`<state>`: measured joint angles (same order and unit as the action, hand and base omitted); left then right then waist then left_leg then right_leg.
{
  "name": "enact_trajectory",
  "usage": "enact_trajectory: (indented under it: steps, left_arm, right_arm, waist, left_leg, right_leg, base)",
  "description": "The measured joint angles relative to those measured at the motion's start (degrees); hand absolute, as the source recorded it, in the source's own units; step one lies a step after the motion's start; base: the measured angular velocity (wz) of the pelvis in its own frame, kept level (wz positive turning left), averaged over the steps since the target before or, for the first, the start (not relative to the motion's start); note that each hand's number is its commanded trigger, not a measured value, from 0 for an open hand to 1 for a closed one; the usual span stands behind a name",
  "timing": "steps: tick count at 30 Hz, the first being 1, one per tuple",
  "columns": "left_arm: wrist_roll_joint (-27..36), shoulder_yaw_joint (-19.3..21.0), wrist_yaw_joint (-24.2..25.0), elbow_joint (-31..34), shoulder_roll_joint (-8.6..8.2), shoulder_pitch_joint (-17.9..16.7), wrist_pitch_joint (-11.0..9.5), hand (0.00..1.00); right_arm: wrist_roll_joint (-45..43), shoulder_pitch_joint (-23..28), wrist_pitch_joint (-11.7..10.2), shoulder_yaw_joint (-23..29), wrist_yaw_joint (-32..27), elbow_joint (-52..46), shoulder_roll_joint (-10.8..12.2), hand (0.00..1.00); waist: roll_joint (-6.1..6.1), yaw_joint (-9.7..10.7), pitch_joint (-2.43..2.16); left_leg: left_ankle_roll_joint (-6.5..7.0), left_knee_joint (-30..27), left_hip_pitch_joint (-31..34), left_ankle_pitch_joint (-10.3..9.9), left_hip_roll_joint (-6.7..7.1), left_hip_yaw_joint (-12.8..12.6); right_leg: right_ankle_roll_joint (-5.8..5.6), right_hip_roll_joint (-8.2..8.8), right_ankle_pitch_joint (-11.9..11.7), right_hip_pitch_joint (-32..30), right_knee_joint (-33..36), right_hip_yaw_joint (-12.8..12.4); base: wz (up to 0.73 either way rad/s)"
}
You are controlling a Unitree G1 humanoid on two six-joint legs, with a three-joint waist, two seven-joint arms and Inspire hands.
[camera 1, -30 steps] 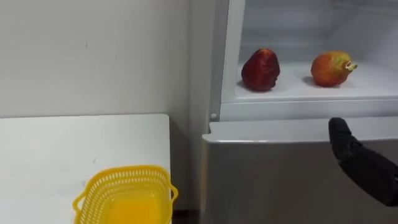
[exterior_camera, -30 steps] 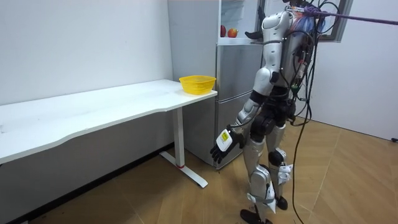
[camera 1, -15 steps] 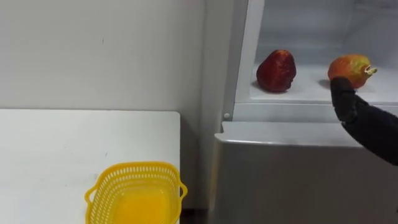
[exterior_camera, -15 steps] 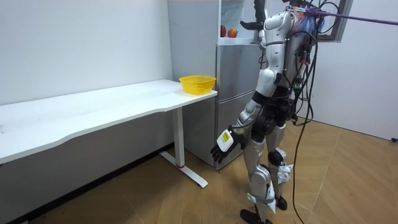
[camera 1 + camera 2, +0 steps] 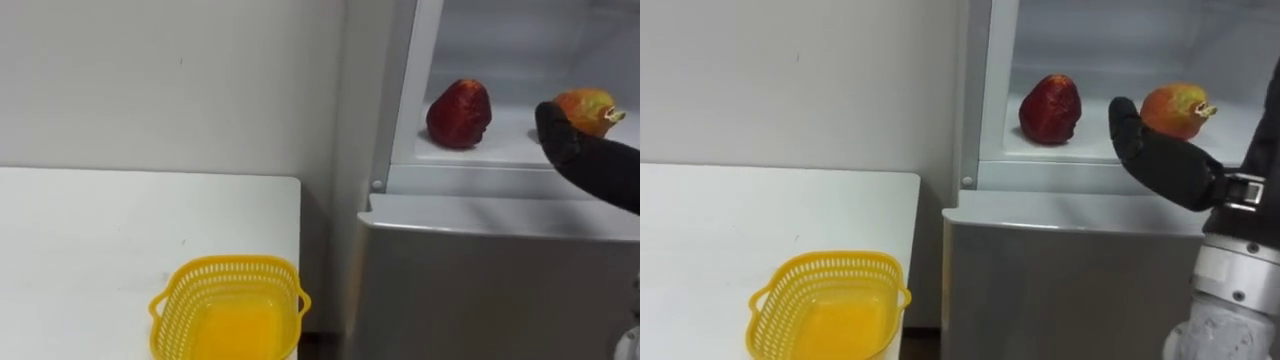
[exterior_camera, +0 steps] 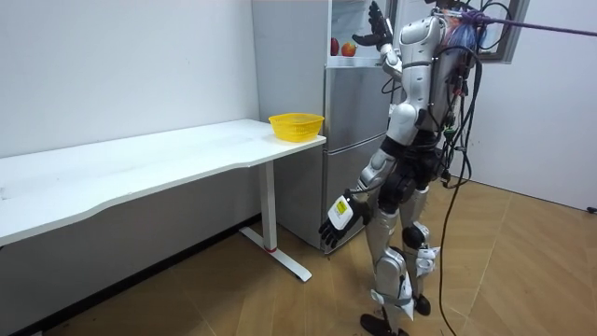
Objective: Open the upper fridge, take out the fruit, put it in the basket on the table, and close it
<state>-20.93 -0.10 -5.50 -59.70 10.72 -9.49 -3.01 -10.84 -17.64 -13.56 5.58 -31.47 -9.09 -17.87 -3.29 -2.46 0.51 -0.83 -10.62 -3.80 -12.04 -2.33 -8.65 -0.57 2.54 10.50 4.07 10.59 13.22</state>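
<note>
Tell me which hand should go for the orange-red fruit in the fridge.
Right. The right hand is raised at the upper fridge shelf near the orange-red fruit; the left hand hangs low.

The two eye views look out from the robot's head, forward and a little downward, from close by the fridge (image 5: 480, 270) and the end of the white worktop (image 5: 100, 230). Both take in the yellow basket (image 5: 235, 263), the dark red fruit (image 5: 459, 113) in the open upper compartment and the raised right hand (image 5: 1155, 155). In the right eye view everything sits further left. The room view stands some metres off, facing the worktop, the fridge and the robot, its head out of frame, standing before the fridge.
</note>
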Motion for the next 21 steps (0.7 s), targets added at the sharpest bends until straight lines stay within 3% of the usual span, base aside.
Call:
enact_trajectory:
  steps: [4, 21]
  left_arm:
    - [0.0, -0.1, 0.9, -0.1, 0.02, 0.0, 0.1, 0.00]
    - [0.0, -0.3, 2.3, -0.1, 0.22, 0.0, 0.2, 0.00]
  right_arm:
    - [0.3, -0.2, 0.1, -0.3, 2.2, 1.7, -0.1, 0.00]
    - [0.8, -2.5, 0.8, -2.3, 5.5, 1.7, -0.9, 0.00]
  waist:
    - [0.10, -1.0, 0.07]
    - [-0.16, -1.1, 0.05]
  left_leg:
    - [0.00, -0.2, 0.2, 0.0, -0.01, 0.2]
    - [-0.01, -0.8, 0.6, 0.0, 0.04, 1.1]
  right_leg:
    - [0.03, 0.04, 0.0, -0.1, 0.0, 0.2]
    - [0.05, 0.15, 0.0, 0.1, 0.2, 1.0]
  base:
    - [0.01]
    - [0.02]
